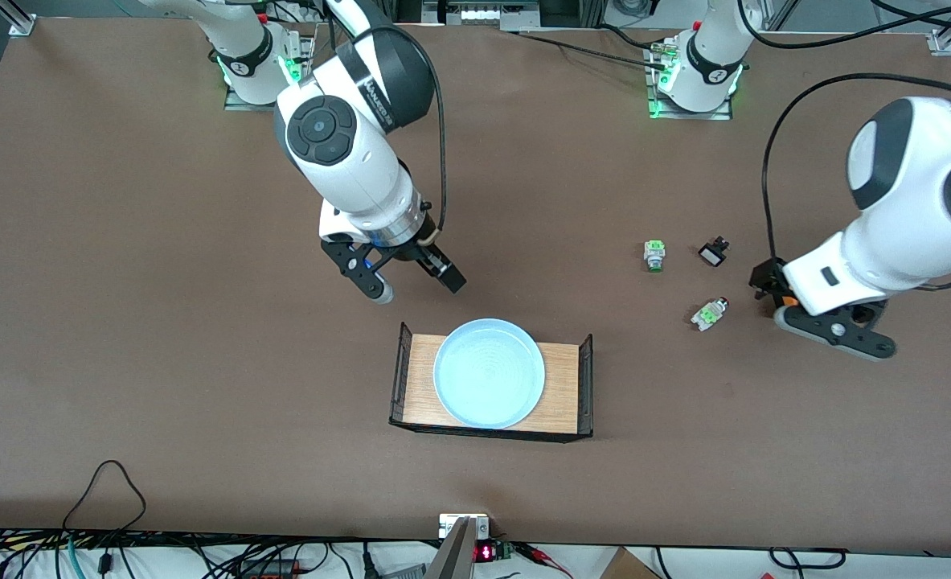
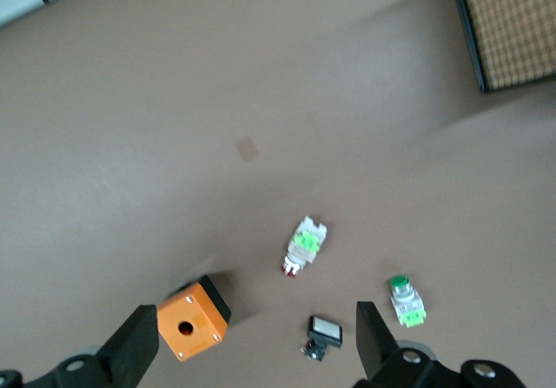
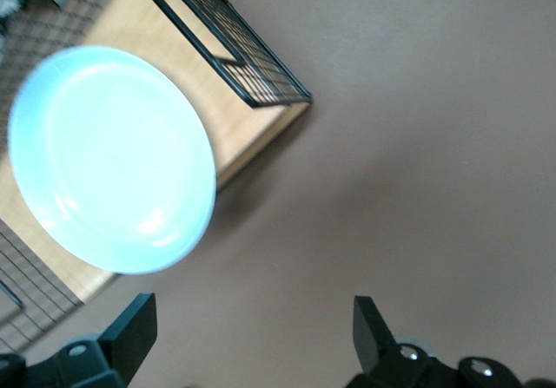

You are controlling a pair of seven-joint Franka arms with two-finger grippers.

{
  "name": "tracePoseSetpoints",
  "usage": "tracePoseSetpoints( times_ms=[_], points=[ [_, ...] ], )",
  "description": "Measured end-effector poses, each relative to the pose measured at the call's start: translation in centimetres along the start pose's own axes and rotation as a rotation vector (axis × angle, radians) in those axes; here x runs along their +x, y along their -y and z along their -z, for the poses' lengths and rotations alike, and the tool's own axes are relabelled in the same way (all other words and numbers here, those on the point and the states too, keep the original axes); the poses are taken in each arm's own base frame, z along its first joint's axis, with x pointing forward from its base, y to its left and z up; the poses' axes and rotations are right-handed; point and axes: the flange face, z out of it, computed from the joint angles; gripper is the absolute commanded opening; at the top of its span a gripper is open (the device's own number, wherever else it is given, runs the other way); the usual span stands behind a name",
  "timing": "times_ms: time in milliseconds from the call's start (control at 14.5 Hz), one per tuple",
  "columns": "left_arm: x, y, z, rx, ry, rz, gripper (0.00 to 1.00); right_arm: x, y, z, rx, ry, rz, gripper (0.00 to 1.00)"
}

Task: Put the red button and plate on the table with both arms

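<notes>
The pale-blue plate [image 1: 488,383] lies in a small light-wood tray [image 1: 565,378] with black mesh ends. My right gripper [image 1: 416,288] hangs open and empty over the brown table [image 1: 161,322], beside the tray; its wrist view shows the plate [image 3: 109,158] ahead of the fingers. The red button [image 1: 708,314] lies on its side on the table toward the left arm's end. My left gripper [image 2: 252,345] is open and empty above the table, with the red button [image 2: 302,245] a short way off its fingertips.
An orange box [image 2: 191,318] with a black base sits by one left finger, and a black-and-white switch [image 2: 324,334] lies between the fingers. A green-capped switch [image 1: 653,255] stands farther from the front camera than the red button. Cables run along the table's near edge.
</notes>
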Motion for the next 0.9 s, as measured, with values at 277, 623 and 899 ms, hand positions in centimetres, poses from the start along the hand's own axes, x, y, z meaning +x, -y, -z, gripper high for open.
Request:
tracePoseSetpoints(
  times_ms=[277, 623, 899],
  points=[
    [0.5, 1.1, 1.3, 0.007, -0.028, 0.031, 1.00, 1.3, 0.7, -2.2, 0.063, -0.025, -0.080, 1.00],
    [-2.9, 1.0, 6.8, 0.007, -0.004, 0.309, 1.00, 1.8, 1.2, -6.9, 0.112, -0.033, -0.109, 1.00],
    [-7.2, 1.4, 7.2, -0.053, 0.017, 0.417, 1.00, 1.9, 1.3, -8.9, 0.135, -0.020, -0.140, 1.00]
  ],
)
